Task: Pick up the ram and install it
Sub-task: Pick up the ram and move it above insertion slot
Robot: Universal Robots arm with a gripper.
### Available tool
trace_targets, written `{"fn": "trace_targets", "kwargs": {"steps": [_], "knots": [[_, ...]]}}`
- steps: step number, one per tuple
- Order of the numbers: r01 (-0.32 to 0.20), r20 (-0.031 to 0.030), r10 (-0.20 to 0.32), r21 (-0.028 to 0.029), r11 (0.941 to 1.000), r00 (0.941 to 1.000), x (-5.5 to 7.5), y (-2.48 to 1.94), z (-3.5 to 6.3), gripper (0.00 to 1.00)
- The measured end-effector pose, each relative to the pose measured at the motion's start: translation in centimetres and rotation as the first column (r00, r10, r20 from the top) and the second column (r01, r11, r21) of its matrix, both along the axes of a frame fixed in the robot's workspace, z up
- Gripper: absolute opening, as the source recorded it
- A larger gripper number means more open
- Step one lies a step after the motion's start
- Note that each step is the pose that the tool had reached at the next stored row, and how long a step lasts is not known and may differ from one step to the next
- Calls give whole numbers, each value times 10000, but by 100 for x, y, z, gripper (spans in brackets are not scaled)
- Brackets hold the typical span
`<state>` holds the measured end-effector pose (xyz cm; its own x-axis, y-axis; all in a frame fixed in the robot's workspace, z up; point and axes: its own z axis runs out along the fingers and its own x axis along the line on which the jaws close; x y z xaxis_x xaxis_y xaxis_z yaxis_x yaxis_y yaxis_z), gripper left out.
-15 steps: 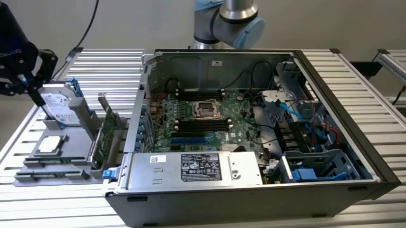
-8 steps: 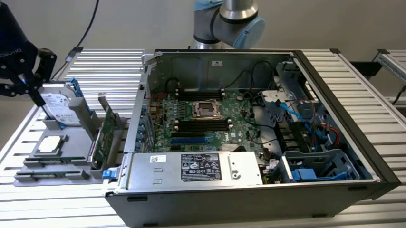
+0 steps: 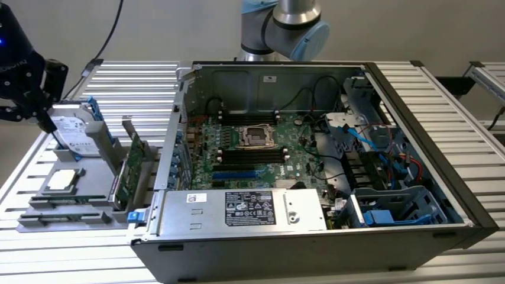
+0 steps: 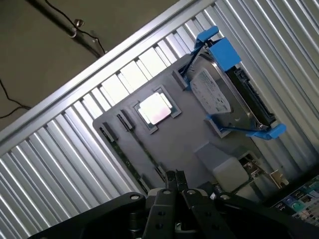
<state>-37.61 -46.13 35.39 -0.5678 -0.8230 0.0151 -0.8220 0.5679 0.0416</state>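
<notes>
The ram (image 4: 141, 146) stands on edge in a slot of the grey parts tray (image 4: 199, 134), seen as a thin dark strip between black end clips. In the exterior view the ram (image 3: 70, 202) lies along the tray's (image 3: 47, 210) front part. My gripper (image 4: 174, 180) hangs above the tray with its fingers pressed together and nothing between them. From the exterior view my gripper (image 3: 49, 121) is at the far left, over the tray's back end beside the hard drive, well apart from the ram. The motherboard's black memory slots (image 3: 252, 155) lie inside the open computer case.
On the tray are a hard drive in a blue caddy (image 4: 227, 97), a silver CPU (image 4: 155, 108) and an upright green expansion card (image 3: 130, 168). The open case (image 3: 410, 106) fills the middle of the slatted metal table (image 3: 465, 142), with its power supply (image 3: 245, 210) at the front.
</notes>
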Motion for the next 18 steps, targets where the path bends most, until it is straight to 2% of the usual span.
{"fn": "trace_targets", "kwargs": {"steps": [5, 9, 14, 18], "knots": [[-897, 0, 897, 0, 9960, 9960, 0, 0, 0, 11], [-1623, -1, 1623, -1, 9867, 9867, 0, 0, 0, 11], [-2513, 0, 2513, 0, 9679, 9679, 0, 0, 0, 11], [-3201, 0, 3201, 0, 9474, 9474, 0, 0, 0, 11]]}}
